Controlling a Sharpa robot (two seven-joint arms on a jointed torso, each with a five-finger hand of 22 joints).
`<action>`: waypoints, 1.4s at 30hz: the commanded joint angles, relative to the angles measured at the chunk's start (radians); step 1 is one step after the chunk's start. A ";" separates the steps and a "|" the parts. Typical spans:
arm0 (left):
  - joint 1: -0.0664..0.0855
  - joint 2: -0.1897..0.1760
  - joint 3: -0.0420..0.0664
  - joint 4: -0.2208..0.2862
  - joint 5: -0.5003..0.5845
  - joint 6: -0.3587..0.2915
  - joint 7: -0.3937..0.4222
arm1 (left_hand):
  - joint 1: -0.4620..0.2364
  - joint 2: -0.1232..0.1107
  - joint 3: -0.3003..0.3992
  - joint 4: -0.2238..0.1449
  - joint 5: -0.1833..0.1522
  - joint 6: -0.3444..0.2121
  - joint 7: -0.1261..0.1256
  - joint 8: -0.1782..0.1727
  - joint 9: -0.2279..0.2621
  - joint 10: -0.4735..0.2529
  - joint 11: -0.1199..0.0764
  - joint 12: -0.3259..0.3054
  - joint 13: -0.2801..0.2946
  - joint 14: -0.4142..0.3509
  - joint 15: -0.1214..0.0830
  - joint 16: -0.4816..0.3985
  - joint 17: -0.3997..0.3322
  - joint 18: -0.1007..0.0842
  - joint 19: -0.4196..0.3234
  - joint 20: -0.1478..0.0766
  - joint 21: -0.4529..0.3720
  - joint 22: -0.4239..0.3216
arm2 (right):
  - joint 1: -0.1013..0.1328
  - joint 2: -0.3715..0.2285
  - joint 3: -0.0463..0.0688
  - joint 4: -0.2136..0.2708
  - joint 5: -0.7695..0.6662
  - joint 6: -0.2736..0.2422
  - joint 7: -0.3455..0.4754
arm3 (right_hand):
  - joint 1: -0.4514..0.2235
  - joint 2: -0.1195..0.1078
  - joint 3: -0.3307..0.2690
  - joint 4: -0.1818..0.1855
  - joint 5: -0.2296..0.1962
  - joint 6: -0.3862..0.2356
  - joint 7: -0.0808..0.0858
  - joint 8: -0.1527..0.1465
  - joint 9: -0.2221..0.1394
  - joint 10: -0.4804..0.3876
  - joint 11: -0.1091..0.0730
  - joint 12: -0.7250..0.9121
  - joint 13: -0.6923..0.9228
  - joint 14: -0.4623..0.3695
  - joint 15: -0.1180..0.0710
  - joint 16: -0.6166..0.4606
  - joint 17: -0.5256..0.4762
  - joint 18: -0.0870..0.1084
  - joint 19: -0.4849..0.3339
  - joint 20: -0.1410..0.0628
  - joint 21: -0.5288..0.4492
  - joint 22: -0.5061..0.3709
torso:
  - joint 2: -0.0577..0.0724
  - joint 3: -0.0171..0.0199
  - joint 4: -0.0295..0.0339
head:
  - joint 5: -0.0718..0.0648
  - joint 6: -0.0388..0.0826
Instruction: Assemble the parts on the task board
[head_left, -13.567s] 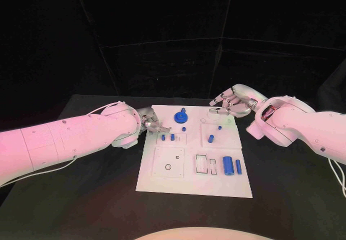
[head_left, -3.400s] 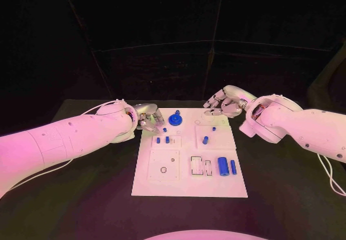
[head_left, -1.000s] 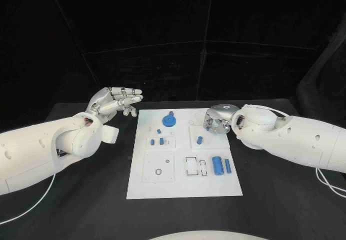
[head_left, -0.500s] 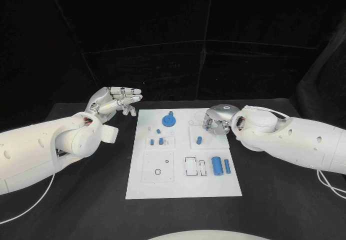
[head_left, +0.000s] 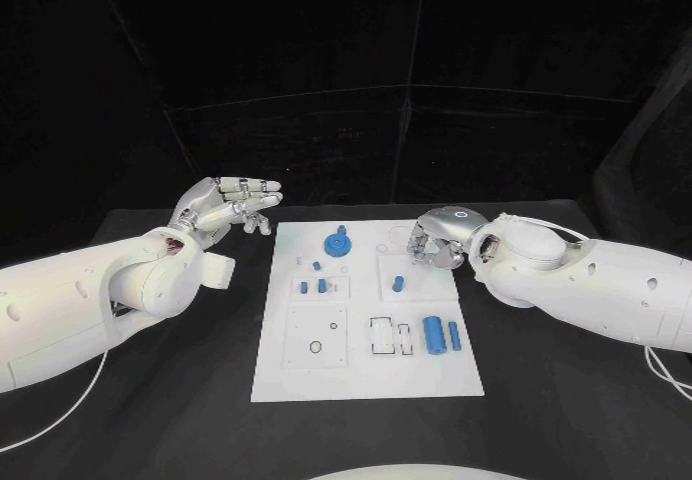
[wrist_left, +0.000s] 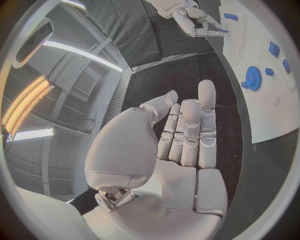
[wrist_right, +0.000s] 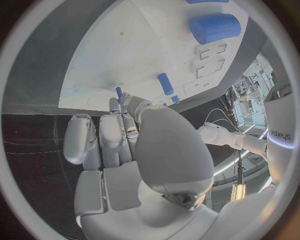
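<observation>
- While the right robot hand hovers over the task board's far right corner, fingertips pinching a small blue peg, the short blue cylinder stands just nearside.
- Left robot hand hangs released, off the board's far left corner above the desk.

White task board, blue parts, black table

Even white light falls from overhead on the task board, which shows crisp against a dim black backdrop. Both wrist views bend strongly at their rims; ceiling strip lights glare.
</observation>
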 joint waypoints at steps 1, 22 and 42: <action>0.002 0.000 0.001 -0.001 0.005 -0.001 0.006 | 0.004 0.005 0.001 -0.003 0.001 0.007 -0.001 0.003 -0.002 0.006 -0.002 0.005 -0.001 -0.008 -0.002 -0.005 -0.001 0.014 -0.007 0.002 -0.004 -0.002 | 0.003 -0.017 0.001 0.023 0.022 -0.037 -0.010 | -0.010 -0.002 0.007 0.000 0.001 0.007 -0.002 0.003 0.000 0.006 -0.002 -0.006 0.000 0.023 -0.001 0.003 0.001 -0.011 0.005 0.002 0.006 0.001 | 0.000 -0.0006 0.0001 | -0.002 0.000; 0.002 0.001 0.001 0.008 0.005 -0.004 0.006 | 0.006 0.004 0.003 -0.006 0.001 0.006 0.000 0.003 -0.002 0.005 -0.002 0.006 -0.001 -0.009 -0.002 -0.006 -0.005 0.014 -0.008 0.002 -0.004 -0.002 | 0.002 -0.020 0.001 0.280 0.124 -0.144 0.076 | -0.014 -0.004 0.025 -0.019 0.014 0.004 0.000 0.000 -0.001 0.003 0.000 -0.012 -0.001 0.024 -0.001 0.009 0.002 -0.013 0.011 0.001 0.013 0.011 | 0.000 -0.0014 0.0009 | 0.031 -0.006; 0.003 0.003 0.001 0.027 0.005 -0.003 0.005 | 0.006 0.004 0.003 -0.006 0.001 0.006 0.000 0.003 -0.002 0.004 -0.002 0.006 -0.002 -0.010 -0.002 -0.006 -0.005 0.014 -0.008 0.002 -0.004 -0.002 | -0.148 0.145 0.000 0.170 0.089 -0.106 0.106 | -0.019 -0.004 0.031 -0.027 0.020 0.000 0.003 -0.002 -0.002 0.000 0.002 -0.016 -0.001 0.024 0.001 0.011 0.003 -0.014 0.010 0.002 0.014 0.012 | 0.002 -0.0005 0.0014 | 0.079 -0.028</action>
